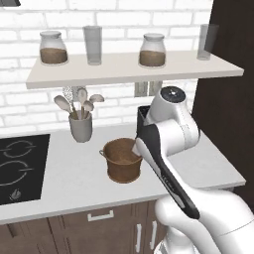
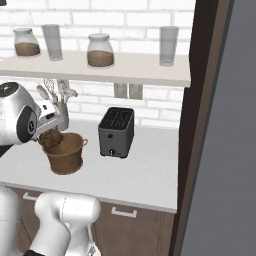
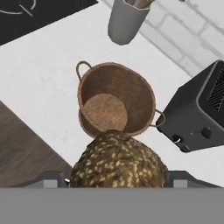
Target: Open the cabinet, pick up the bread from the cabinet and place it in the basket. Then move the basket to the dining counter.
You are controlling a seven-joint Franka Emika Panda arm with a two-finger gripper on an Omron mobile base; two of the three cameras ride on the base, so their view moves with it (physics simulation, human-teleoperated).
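Hand (image 3: pixel 117 181) grips the seed-speckled, lumpy brown bread (image 3: pixel 118 162) above the woven basket (image 3: pixel 114 103).

Basket (image 1: pixel 122 161) on worktop (image 1: pixel 64 183), between pot (image 1: pixel 81 127) and toaster (image 2: pixel 116 132); bread (image 3: pixel 117 162) above basket rim; jars (image 1: pixel 53 48) on shelf (image 1: pixel 124 69).

black toaster (image 2: pixel 116 132), grey utensil pot (image 1: pixel 81 127), cooktop (image 1: pixel 20 166) — jars (image 1: pixel 53 48)
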